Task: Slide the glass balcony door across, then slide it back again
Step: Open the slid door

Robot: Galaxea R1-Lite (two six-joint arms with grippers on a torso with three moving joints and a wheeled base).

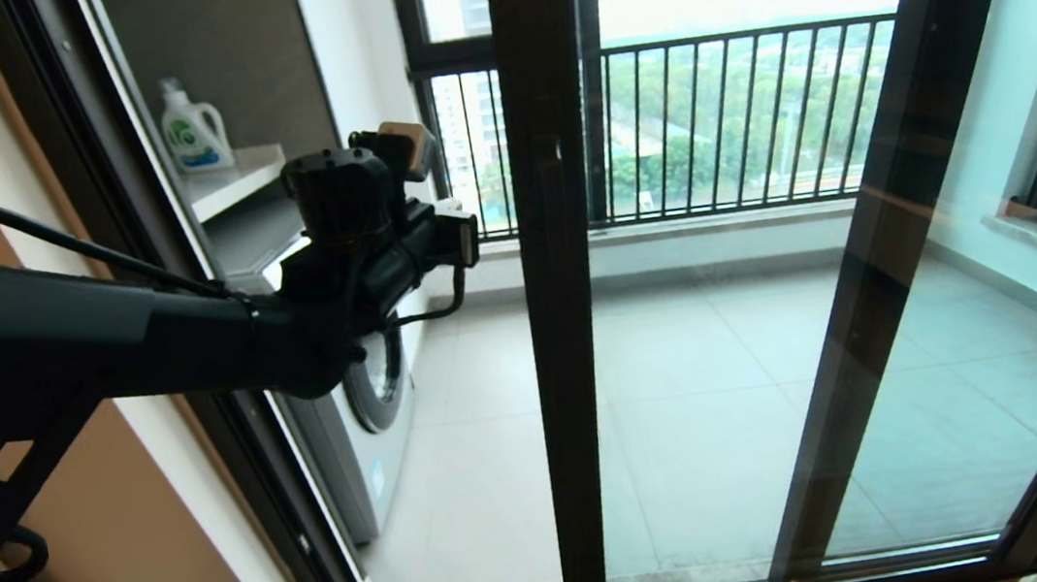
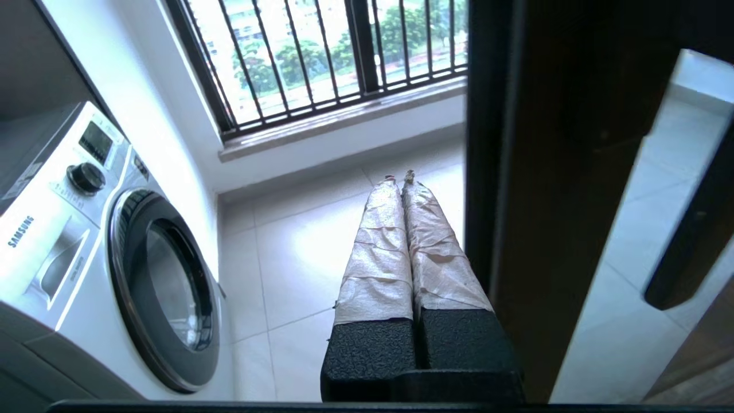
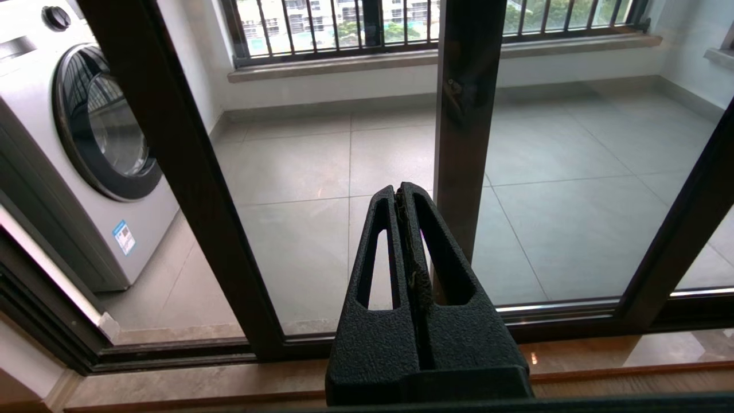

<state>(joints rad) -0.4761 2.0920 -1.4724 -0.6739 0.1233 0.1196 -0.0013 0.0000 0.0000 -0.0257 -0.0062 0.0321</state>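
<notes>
Reaching: left gripper (image 2: pixel 399 179) extends through the open gap toward the balcony, just beside the leading upright of the glass balcony door (image 1: pixel 564 325), in the left wrist view.
Jaws: left pair is pressed together on nothing, their tape-wrapped fingers (image 2: pixel 378 252) empty; right gripper (image 3: pixel 401 192) is likewise closed on nothing, held low on the room side of the glass.
Door: partly slid, its dark upright stands mid-opening, with a gap on the robot's left exposing the washing machine (image 1: pixel 376 415).
Handle: small dark lever (image 2: pixel 697 229) sits on the far side of the upright from the left gripper, untouched.
Contact: whether the wrapped fingers touch the frame edge cannot be told.
Risk, slip: closed jaws pushing on a slim metal edge could ride off it, judging by the narrow face on offer.
Risk, pinch: an arm lying in the gap may be caught if the door travels toward the jamb.
Risk, collision: the washing machine stands near the left arm's sweep.
Risk, glass: a glancing push could land on the pane rather than the frame.
</notes>
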